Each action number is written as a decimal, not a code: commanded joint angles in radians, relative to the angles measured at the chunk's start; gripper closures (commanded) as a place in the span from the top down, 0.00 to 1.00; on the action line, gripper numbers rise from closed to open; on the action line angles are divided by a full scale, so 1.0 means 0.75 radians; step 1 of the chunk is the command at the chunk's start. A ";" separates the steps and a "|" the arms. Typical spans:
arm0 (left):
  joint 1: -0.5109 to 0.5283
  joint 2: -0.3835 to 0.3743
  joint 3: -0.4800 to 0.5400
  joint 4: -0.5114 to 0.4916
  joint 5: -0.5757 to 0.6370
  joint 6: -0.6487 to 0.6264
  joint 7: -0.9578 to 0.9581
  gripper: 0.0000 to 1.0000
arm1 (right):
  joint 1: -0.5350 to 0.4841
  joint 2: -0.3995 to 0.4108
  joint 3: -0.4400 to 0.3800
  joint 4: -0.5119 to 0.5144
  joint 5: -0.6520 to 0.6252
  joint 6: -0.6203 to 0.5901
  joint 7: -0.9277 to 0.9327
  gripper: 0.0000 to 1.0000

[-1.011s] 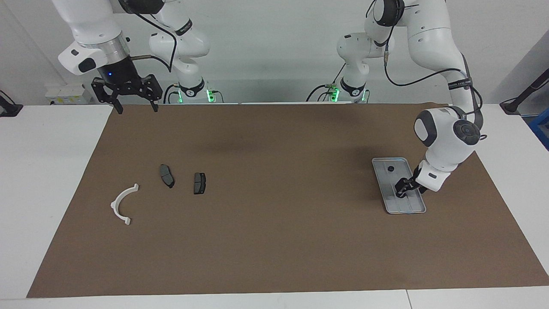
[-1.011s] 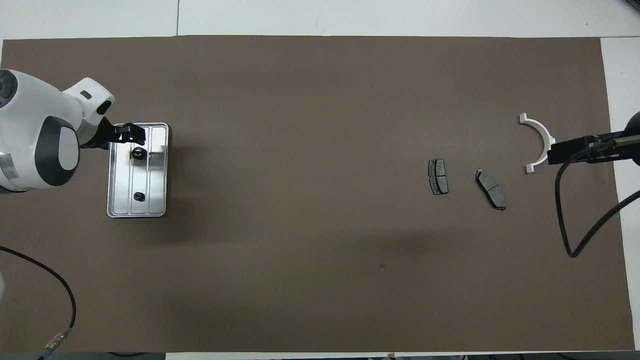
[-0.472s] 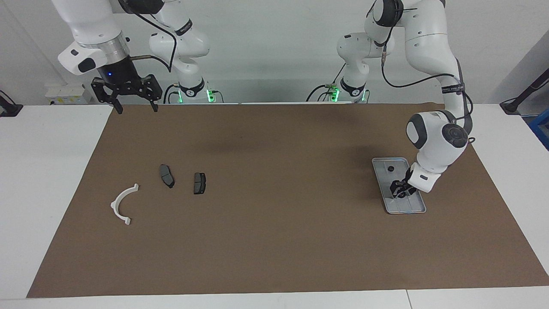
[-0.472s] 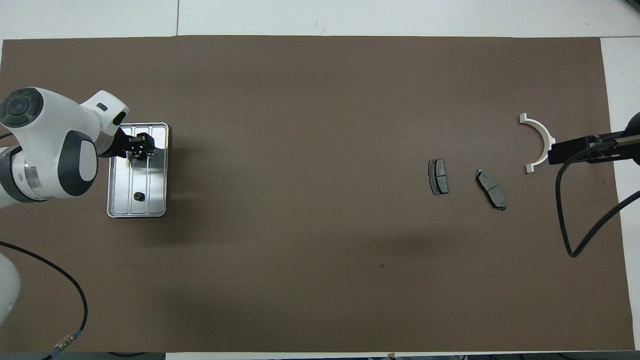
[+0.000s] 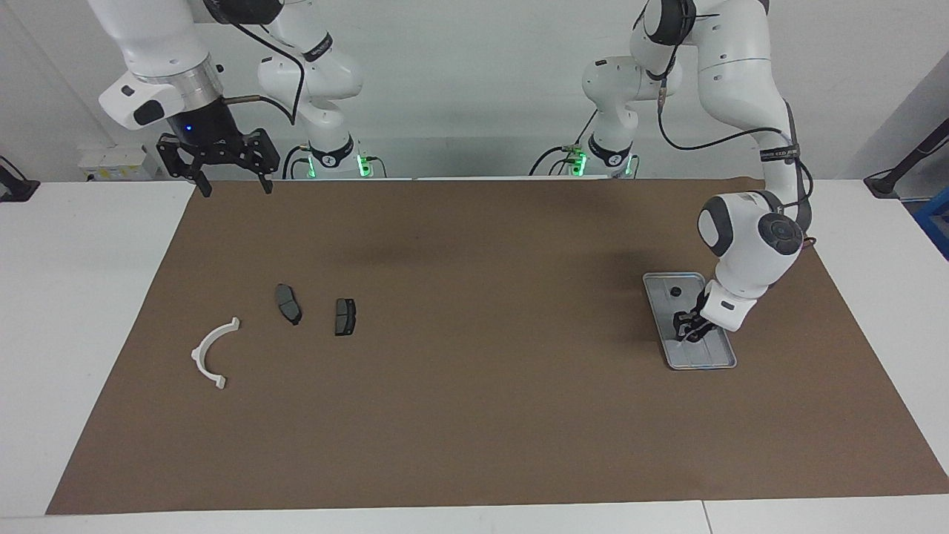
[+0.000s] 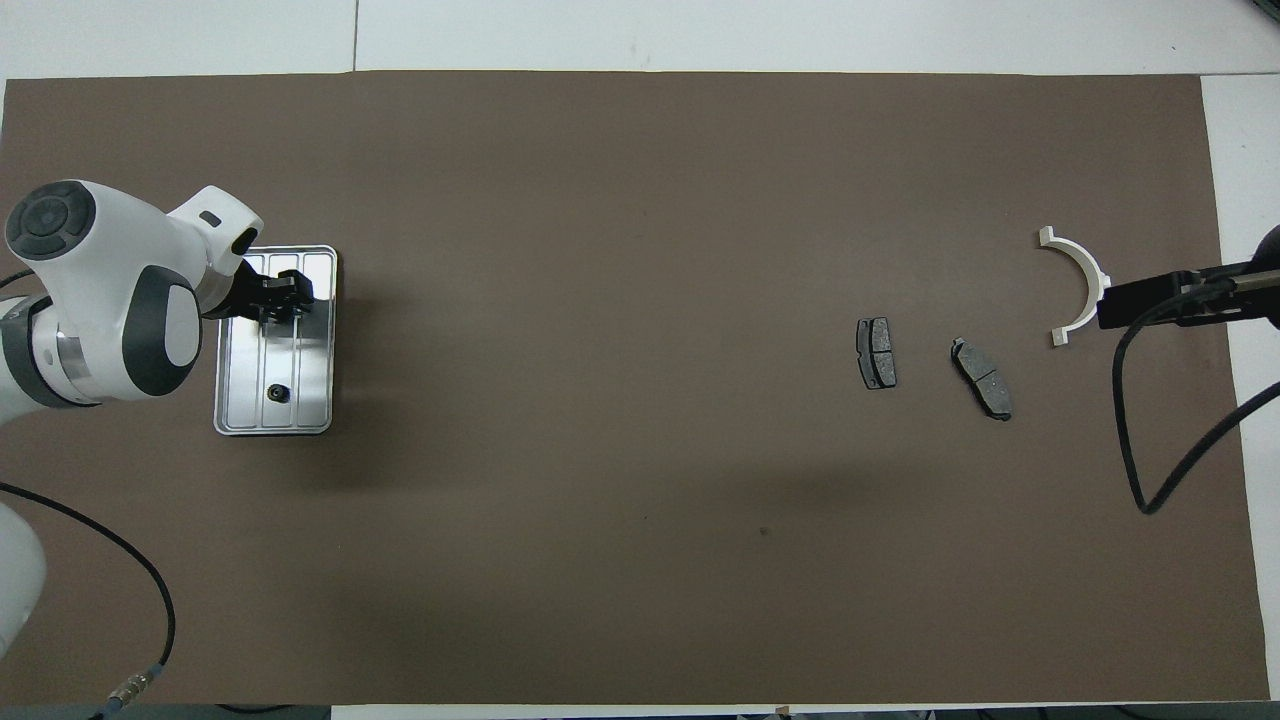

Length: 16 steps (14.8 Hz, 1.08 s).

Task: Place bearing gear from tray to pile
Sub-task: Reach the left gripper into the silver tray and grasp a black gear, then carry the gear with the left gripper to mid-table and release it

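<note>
The silver tray [image 5: 704, 356] lies toward the left arm's end of the table and also shows in the overhead view [image 6: 312, 350]. One small dark bearing gear [image 5: 675, 291] sits at the tray's end nearer to the robots; it shows from overhead too [image 6: 278, 393]. My left gripper [image 5: 686, 328] is down in the tray's other end [image 6: 283, 297] and covers the spot where a second gear lay. The pile lies toward the right arm's end: a white half-ring bracket [image 5: 213, 352] and two dark brake pads [image 5: 288, 303] [image 5: 345, 316]. My right gripper [image 5: 236, 189] waits open and raised over the mat's edge.
A brown mat [image 5: 474, 415] covers most of the white table. The right arm's black cable [image 6: 1150, 420] hangs over the mat next to the bracket [image 6: 1078, 285] in the overhead view.
My left gripper has moved from the tray's edge onto the spot of the second gear, which no longer shows. The left arm's wrist has come down a little. The right arm has not moved.
</note>
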 commanded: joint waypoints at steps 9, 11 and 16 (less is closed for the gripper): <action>-0.544 0.087 0.003 0.484 -0.022 -0.411 -0.937 0.02 | -0.023 -0.027 0.006 -0.026 0.023 -0.001 -0.029 1.00; -0.631 0.089 0.003 0.419 -0.011 -0.297 -1.079 0.03 | -0.025 -0.027 0.004 -0.028 0.023 -0.001 -0.029 1.00; -0.741 0.083 0.003 0.171 -0.009 -0.004 -1.194 0.03 | -0.011 -0.029 0.004 -0.046 0.023 -0.003 -0.029 1.00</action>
